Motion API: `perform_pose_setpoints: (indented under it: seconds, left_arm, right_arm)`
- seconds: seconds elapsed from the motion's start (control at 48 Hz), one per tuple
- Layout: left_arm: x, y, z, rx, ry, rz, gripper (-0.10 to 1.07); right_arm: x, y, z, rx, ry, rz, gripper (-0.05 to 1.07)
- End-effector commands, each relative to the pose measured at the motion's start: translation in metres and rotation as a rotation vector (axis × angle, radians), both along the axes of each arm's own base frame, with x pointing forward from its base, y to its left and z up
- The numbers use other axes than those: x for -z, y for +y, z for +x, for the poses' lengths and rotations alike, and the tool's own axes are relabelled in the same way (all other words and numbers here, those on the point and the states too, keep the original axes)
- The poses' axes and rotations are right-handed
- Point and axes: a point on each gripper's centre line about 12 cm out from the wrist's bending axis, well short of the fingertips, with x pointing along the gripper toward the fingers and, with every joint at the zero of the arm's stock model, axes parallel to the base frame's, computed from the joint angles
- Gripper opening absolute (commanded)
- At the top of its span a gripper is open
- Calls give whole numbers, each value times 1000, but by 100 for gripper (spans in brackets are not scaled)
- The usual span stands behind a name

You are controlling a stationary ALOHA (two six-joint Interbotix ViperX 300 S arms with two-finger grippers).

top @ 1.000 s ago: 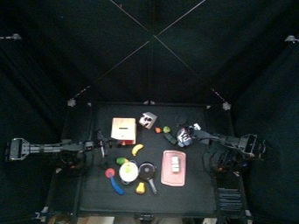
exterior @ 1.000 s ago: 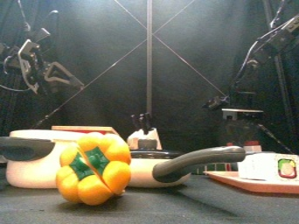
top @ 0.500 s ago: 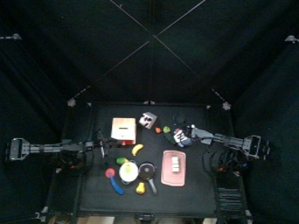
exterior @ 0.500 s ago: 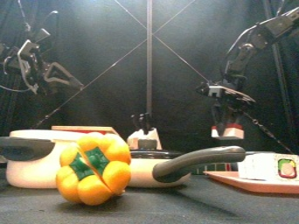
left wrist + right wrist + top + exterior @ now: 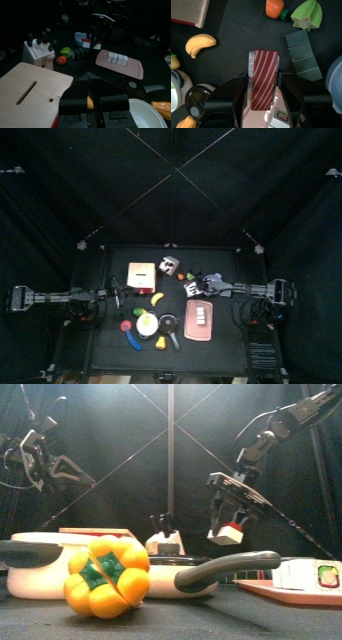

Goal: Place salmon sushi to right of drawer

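My right gripper is shut on the salmon sushi, a red-and-white striped piece, and holds it in the air above the table. In the right wrist view the sushi sits between the two jaws. The drawer, tan with a red-orange front, stands at the table's back left; my right gripper hangs to its right. In the left wrist view the drawer's tan top lies just beside my left gripper, which hangs part open and empty above the table's left side.
A pink tray with a sushi roll lies front right. A white pan, a yellow pepper and a banana lie at the front. A dark green block and a knife block are near the back.
My right gripper has carried the sushi leftward, from the table's right side toward the middle. The left arm has not moved.
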Motion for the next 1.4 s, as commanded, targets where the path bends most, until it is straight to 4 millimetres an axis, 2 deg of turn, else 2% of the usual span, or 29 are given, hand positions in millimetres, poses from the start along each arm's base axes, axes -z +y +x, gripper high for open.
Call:
perform_pose_setpoints:
  seconds: [0.0, 0.25, 0.562, 0.729, 0.958, 1.146, 1.375]
  left_arm:
    - [-3, 0, 2, 0, -10, 4, 42]
    - [-3, 0, 2, 0, -9, 4, 41]
    - [-3, 0, 2, 0, -9, 2, 41]
    - [-3, 0, 2, 0, -9, 4, 41]
    - [-3, 0, 2, 0, -9, 4, 41]
    - [-3, 0, 2, 0, -9, 2, 41]
    - [-3, 0, 2, 0, -9, 2, 42]
  right_arm:
    - [-10, 2, 14, 6, -41, -23, 75]
    - [2, 11, 41, 55, -30, -46, 75]
    - [26, 27, 51, 157, 37, -31, 75]
    - [36, 25, 54, 217, 82, -54, 76]
    - [35, 18, 63, 235, 130, -110, 76]
    - [35, 15, 74, 242, 121, -110, 76]
    - [46, 10, 83, 238, 116, -101, 76]
